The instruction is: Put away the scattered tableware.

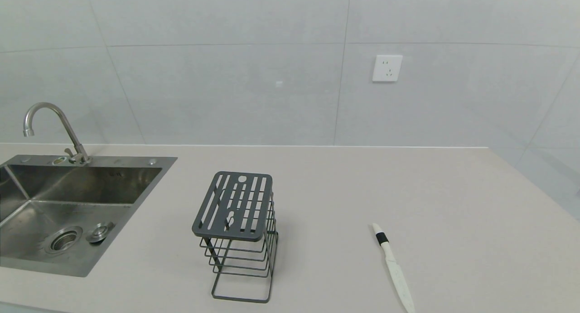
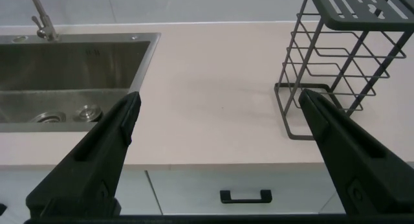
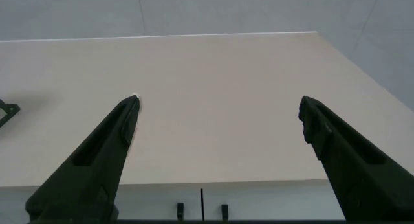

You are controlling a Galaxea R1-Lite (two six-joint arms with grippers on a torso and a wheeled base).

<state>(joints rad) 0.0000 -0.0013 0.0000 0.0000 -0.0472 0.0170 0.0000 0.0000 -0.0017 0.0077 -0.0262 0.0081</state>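
A white knife point(image 1: 392, 264) with 1 black band near its far end lies flat on the worktop point(image 1: 408, 186), in the lower right of the head view. It runs at a slant from the middle right down to the bottom edge of the frame. Well apart from it, in the lower centre of the frame, a dark wire rack point(image 1: 235, 213) with a slotted top stands upright. A steel sink point(image 1: 90, 186) is set into the worktop at the left edge, with a curved faucet point(image 1: 45, 118) behind it and a drain point(image 1: 63, 240) and a loose plug point(image 1: 100, 232) in its basin. A white wall outlet point(image 1: 387, 68) sits in the upper right.

The left end effector point(image 2: 220, 98) is released, its 2 dark fingers point(image 2: 97, 159) spread wide with nothing between them. It hangs at the front edge of the worktop, between the sink and the rack point(image 2: 343, 62), above a drawer handle point(image 2: 246, 197).

The right end effector point(image 3: 220, 101) is likewise released and holds nothing, its fingers point(image 3: 90, 166) wide apart over the front edge of the worktop. A small white sliver point(image 3: 135, 96) shows just at 1 fingertip, too small to tell whether it is the knife. Neither end effector touches the knife.
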